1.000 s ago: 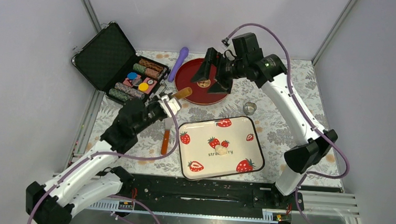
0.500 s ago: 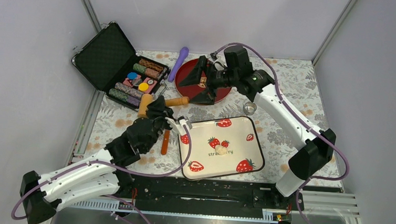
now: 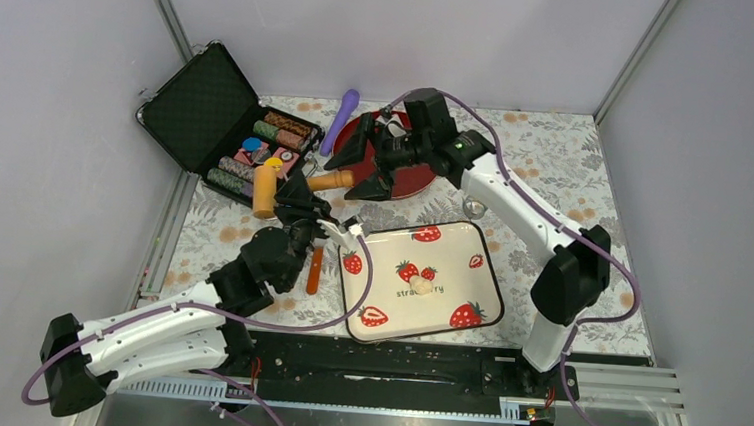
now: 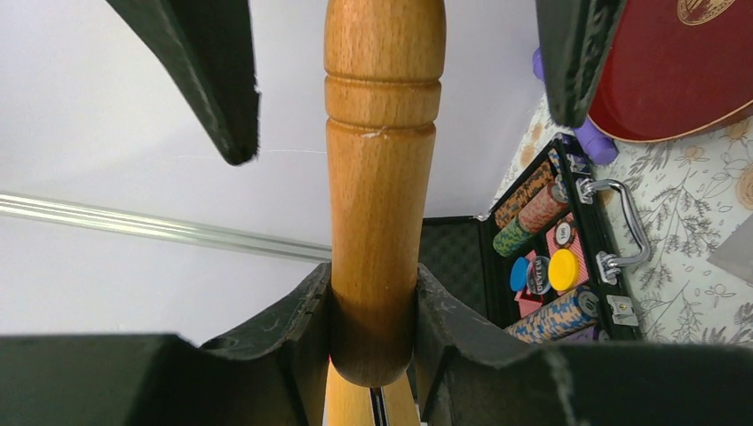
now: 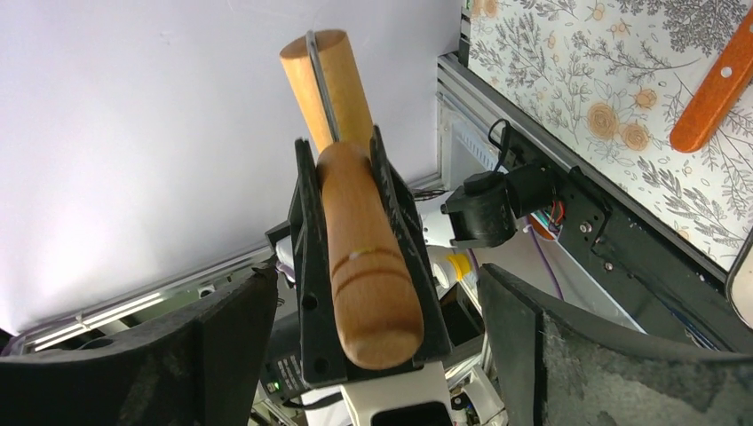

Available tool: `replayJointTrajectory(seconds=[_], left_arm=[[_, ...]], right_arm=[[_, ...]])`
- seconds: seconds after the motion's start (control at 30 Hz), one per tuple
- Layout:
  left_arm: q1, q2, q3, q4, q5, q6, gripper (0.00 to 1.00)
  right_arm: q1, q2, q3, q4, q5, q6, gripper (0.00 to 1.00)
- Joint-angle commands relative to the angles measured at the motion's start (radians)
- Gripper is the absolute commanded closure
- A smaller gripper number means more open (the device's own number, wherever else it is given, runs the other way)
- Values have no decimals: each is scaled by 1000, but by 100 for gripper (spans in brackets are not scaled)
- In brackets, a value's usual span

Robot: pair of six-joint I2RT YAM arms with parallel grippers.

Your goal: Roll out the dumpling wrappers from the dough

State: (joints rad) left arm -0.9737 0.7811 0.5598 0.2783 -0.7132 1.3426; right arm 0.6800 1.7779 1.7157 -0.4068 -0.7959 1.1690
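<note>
Left gripper (image 3: 296,193) pinching rolling pin (image 3: 335,181) mid-shaft. Pin axis points to your right gripper (image 3: 366,169), fingers spread astride free end. Dough (image 3: 422,286) toward near edge.

Strawberry tray (image 3: 449,268), chip case (image 3: 228,132) (open), red plate (image 4: 666,89)

The left arm (image 3: 160,326) and right arm (image 3: 510,198) have glossy white link shells joined by matte black joint housings, each trailed by a loose purple cable (image 3: 636,291). The left gripper (image 3: 296,193) and right gripper (image 3: 364,169) are black, their wedge-shaped fingers (image 5: 222,355) faced in rough, pitted padding.
</note>
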Motion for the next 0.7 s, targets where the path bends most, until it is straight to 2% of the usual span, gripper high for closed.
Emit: replayJointTrajectory(seconds=[0.0,0.33,0.57,0.67], left_arm=[[-15,-7,27,106,-62,67,100],[-20,-26,26,62,-73,70,100],[-22,-31,24,61,-90,66,100],[-23,-33,27,62,-95,63,100]], right_arm=[[19,46,95,28,-61,8,12],[60,109,153,101,-164,71,29],[73,97,115,106,-163,74,40],[73,92,97,105,-149,73,41]])
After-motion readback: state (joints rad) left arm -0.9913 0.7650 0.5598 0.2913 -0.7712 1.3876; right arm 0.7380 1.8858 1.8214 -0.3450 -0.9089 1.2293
